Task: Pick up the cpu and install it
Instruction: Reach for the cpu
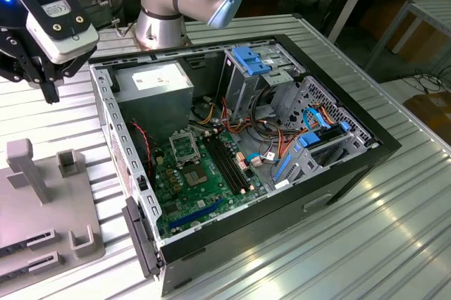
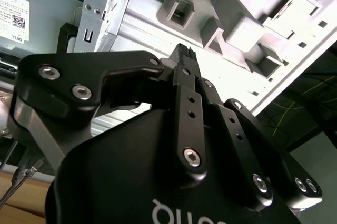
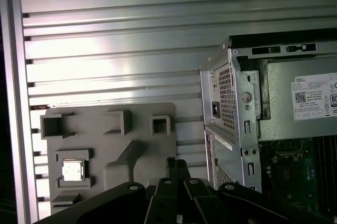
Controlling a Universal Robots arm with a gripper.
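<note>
The cpu [image 3: 72, 170], a small pale square chip, lies flat in a recess of a grey holder block [image 3: 137, 148] on the slatted metal table in the first wrist view. My gripper [image 1: 49, 93] hangs in the air at the exterior view's left, above the table and beside the open computer case [image 1: 384, 152]. Its black fingers [image 3: 178, 164] are shut together with nothing between them, and they are well clear of the chip. The black-and-silver socket [image 1: 184, 146] sits on the green board inside the case.
The grey holder [image 1: 42, 201] has upright posts and slots. The case holds a power supply [image 1: 155, 83], blue drive brackets [image 1: 250, 59], cable bundles and memory slots [image 1: 229, 166]. The arm's base [image 1: 162, 25] stands behind the case.
</note>
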